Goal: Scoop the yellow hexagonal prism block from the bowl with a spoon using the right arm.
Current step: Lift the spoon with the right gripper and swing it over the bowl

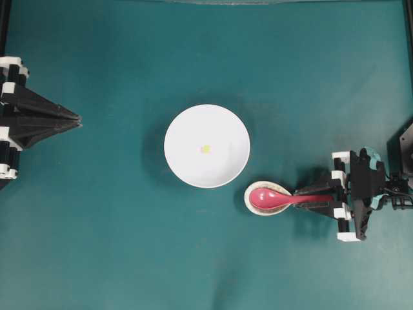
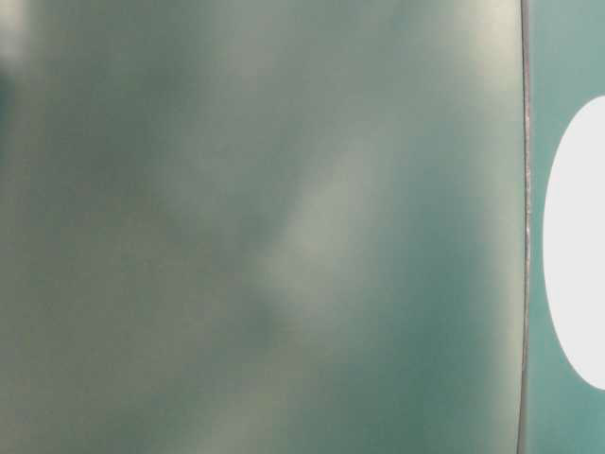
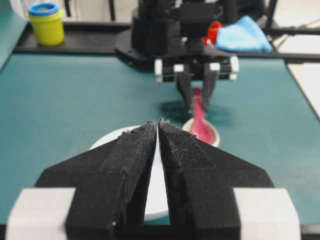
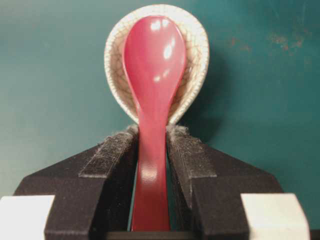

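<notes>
The white bowl [image 1: 184, 129] sits mid-table with the tiny yellow hexagonal prism block [image 1: 205, 149] near its centre. To its lower right, the pink-red spoon [image 1: 264, 197] rests scoop-first in a small speckled dish [image 1: 249, 194]. My right gripper [image 1: 303, 197] holds the handle. In the right wrist view both fingertips press the spoon [image 4: 152, 60] handle at the gripper [image 4: 151, 131], just behind the dish [image 4: 197, 55]. My left gripper [image 1: 79, 119] is shut at the far left, well away from the bowl. The left wrist view shows that gripper [image 3: 158, 122], the bowl [image 3: 107, 141] and the spoon [image 3: 200, 125].
Beyond the table's far edge in the left wrist view stand a yellow tub with a blue lid [image 3: 46, 22], a blue cloth [image 3: 245, 34] and a red item [image 3: 214, 31]. The table-level view is blurred; only the bowl [image 2: 577, 255] shows at its right.
</notes>
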